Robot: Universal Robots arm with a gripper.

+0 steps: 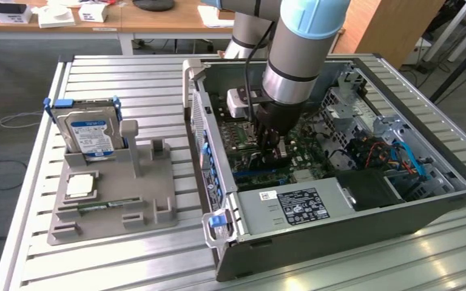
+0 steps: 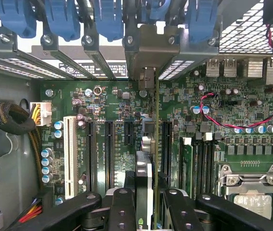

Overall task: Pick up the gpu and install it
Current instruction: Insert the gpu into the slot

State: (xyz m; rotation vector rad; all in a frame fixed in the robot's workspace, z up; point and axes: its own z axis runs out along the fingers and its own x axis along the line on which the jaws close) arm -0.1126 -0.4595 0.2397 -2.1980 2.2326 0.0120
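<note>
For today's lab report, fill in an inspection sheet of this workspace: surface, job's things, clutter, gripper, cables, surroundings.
Surface: slatted metal table.
Job's things: gpu held edge-on over the motherboard slots, inside the open computer case.
Clutter: grey holder with hard drive and memory stick.
Gripper: gripper shut on the gpu.
Cables: red-black wire; blue cables.
Surroundings: wooden desk behind.

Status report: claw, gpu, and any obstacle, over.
Claw shut on gpu, inside the computer case. Card edge-on above the motherboard slots. No obstacle seen.
</note>
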